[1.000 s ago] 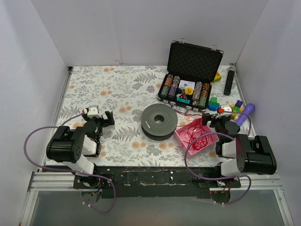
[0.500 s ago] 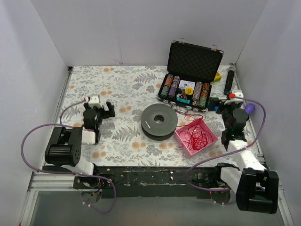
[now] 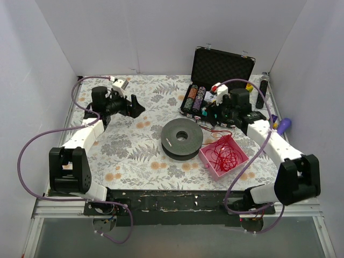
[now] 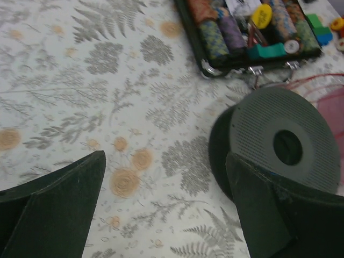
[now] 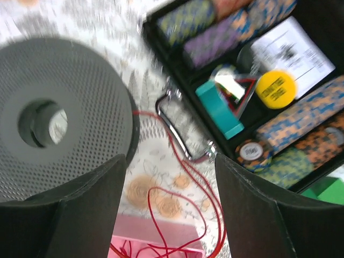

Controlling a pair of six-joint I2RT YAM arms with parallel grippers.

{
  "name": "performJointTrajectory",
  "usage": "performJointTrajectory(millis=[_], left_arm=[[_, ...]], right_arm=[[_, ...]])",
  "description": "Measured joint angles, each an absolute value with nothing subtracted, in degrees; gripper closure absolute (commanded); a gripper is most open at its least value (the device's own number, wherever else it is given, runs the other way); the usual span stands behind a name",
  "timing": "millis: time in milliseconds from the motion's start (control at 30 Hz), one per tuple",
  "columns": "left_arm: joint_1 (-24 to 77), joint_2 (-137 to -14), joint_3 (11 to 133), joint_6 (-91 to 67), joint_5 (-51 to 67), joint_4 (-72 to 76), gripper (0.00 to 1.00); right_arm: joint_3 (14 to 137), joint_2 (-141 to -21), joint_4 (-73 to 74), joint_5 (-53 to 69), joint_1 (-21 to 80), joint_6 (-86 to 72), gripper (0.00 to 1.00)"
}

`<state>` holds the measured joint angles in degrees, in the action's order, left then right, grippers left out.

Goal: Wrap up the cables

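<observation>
left end effector outstretched, right end effector spread

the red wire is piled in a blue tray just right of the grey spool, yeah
Not quite: the tray is pink, not blue. The top external view shows the red wire piled in it, just right of the grey spool.

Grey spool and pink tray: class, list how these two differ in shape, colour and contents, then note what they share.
Shape: the grey spool is a round disc with a centre hole; the pink tray is a square open box. Colour: the spool is dark grey, the tray bright pink. Contents: the tray holds a loose tangle of red cables; the spool's hole is empty. Shared: both lie flat on the floral table.
</observation>
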<state>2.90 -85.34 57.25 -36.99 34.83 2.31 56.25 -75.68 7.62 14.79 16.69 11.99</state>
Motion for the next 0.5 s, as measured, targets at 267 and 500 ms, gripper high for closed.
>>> performJointTrajectory(millis=[267,500], left_arm=[[4.82,-84.47,59.79,-32.25,44.01,-14.33,0.07],[7.40,-84.47,61.78,-28.77,45.30,-20.23,0.09]], right_arm=[[60.99,-86.35,25.50,10.44,19.20,17.58,0.31],[62.96,-90.11,30.46,11.31,19.20,19.29,0.75]])
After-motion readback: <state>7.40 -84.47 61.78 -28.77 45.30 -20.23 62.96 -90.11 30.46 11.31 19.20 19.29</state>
